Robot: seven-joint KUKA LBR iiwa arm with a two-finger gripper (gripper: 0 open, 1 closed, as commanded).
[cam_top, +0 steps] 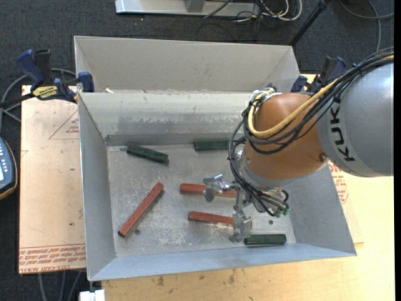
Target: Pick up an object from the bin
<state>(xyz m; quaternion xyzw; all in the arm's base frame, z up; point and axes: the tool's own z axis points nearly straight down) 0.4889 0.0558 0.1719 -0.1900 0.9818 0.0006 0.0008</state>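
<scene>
**Camera view.** Claw low at 4 o'clock of grey metal bin, fingers spread wide, nothing gripped. Upper fingertip over right half of short red-brown rectangular bar. Lower fingertip just beside right end of second short red-brown bar, which lies partly within the span and is the likeliest target. Dark green rectangular bar near, at claw's 5 o'clock.

Judged step: final alignment before closing. Centre one bar only, span its narrow width, keep neighbours outside, close firmly, lift straight.

Long red stick lying slantwise left, back-left green stick, back-centre green stick, front-right green stick
</scene>
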